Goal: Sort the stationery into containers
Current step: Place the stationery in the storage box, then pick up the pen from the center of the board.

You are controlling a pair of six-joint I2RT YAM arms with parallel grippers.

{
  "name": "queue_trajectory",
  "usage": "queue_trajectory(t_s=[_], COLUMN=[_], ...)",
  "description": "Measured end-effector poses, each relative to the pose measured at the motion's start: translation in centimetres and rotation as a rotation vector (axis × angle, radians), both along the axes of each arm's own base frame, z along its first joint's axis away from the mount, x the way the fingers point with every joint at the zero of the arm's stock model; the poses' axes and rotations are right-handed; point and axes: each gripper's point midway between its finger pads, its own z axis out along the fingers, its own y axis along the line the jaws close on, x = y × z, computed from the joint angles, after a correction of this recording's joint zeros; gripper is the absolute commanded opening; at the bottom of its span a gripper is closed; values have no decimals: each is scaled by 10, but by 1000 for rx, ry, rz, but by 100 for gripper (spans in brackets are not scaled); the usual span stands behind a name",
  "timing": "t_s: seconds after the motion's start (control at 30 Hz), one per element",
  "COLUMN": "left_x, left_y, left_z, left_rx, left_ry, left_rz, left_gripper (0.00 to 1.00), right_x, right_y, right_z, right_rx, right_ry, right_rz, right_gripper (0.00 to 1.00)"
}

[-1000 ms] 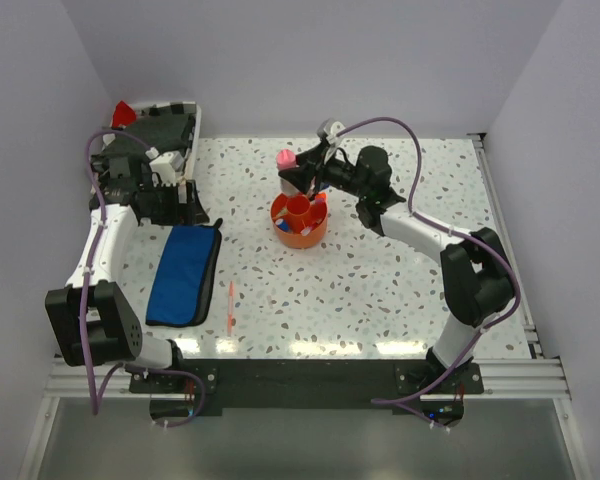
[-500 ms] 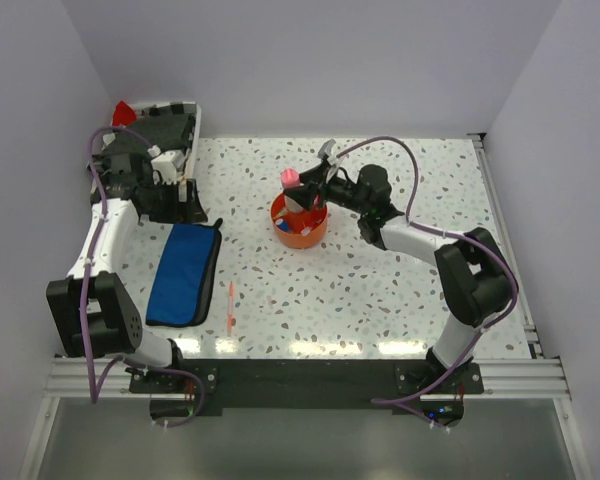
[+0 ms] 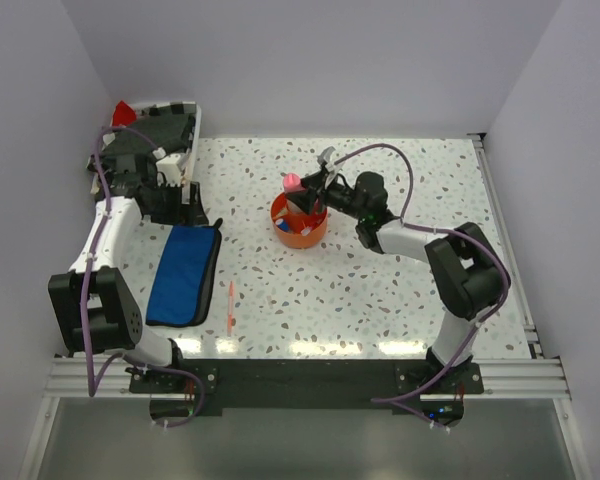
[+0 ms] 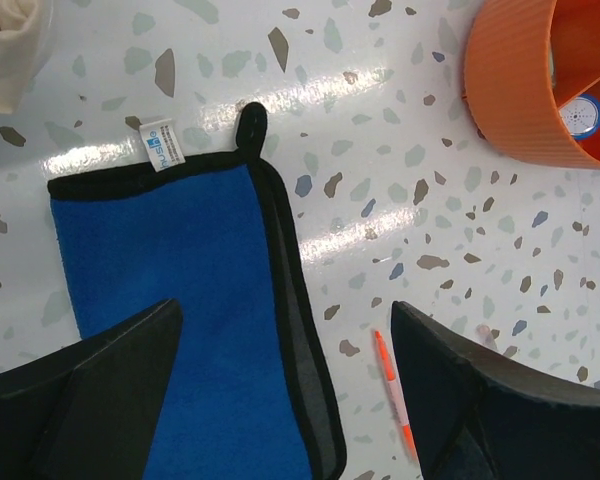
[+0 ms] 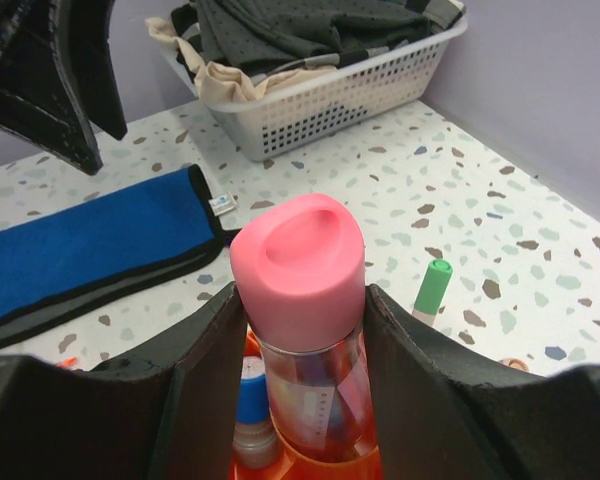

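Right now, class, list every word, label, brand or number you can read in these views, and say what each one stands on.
No text can be read in full.
White tag at the corner of the blue pouch: blue print, too blurred to read.
Printed label on the clear body of the pink-capped tube: too small to read.
No other writing shows.

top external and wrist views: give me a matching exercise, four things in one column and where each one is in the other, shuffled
Things:
1. pink-capped tube
2. blue pouch
3. orange pen
4. white basket

Places:
a. lies alone beside the blue pouch
b. holds dark cloth
c. clamped in the right gripper
d. flat beneath the open left gripper

Pairs: 1-c, 2-d, 3-a, 4-b
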Motion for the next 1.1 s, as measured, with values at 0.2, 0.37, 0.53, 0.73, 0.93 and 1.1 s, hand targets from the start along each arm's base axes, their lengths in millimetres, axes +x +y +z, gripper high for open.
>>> queue_trajectory(t_s=[0.2, 0.37, 0.53, 0.73, 0.93, 1.1], left_x=[0, 0, -11, -30, -54, -83], left_y=[-1, 1, -1, -13, -47, -82], left_z=[0, 0, 6, 20, 18, -4], left_rx=[6, 19, 20, -7, -30, -59], left_ry=[0, -9, -31, -77, -34, 89], left_rz=[-5, -13, -14, -31, -85, -134], left_gripper=[91, 93, 93, 95, 92, 80], right_x=[8, 9, -1, -19, -50, -80], right_y=[-2, -6, -16, -31, -49, -65], right_z=[-22, -16, 37, 116, 128, 122], right_rx=[-19, -12, 4, 31, -69, -161], right_ry=[40, 38, -18, -144, -144, -110], right_rz=[-35, -67, -86, -108, -103, -94], right_gripper=[49, 58, 65, 66, 66, 66])
